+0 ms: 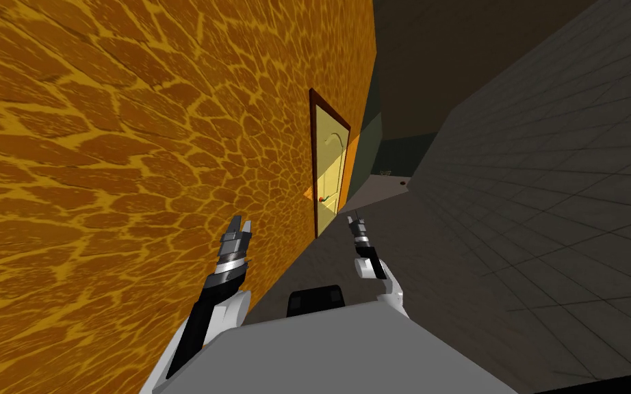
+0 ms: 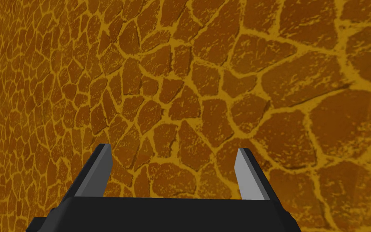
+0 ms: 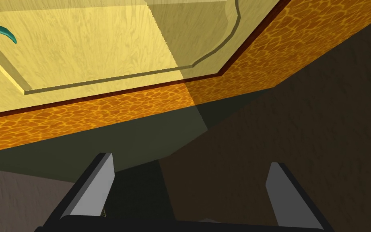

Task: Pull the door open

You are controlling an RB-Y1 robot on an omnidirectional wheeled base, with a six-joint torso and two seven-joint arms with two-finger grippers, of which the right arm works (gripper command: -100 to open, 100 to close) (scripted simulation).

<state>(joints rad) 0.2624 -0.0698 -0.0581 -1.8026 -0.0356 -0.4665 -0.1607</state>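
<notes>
Ahead on the left, the pale yellow door [image 1: 331,171] sits in the orange wall [image 1: 136,137], well apart from both grippers. The left gripper [image 1: 241,222] and right gripper [image 1: 354,220] have fingers apart, empty. Drive nearer, then square the right gripper to the handle [image 1: 322,198] before closing.

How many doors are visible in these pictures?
1. The pale yellow door sits in a dark red frame in the orange stone-patterned wall, ahead of the left gripper and the right gripper. Other doors may lie out of view.
</notes>
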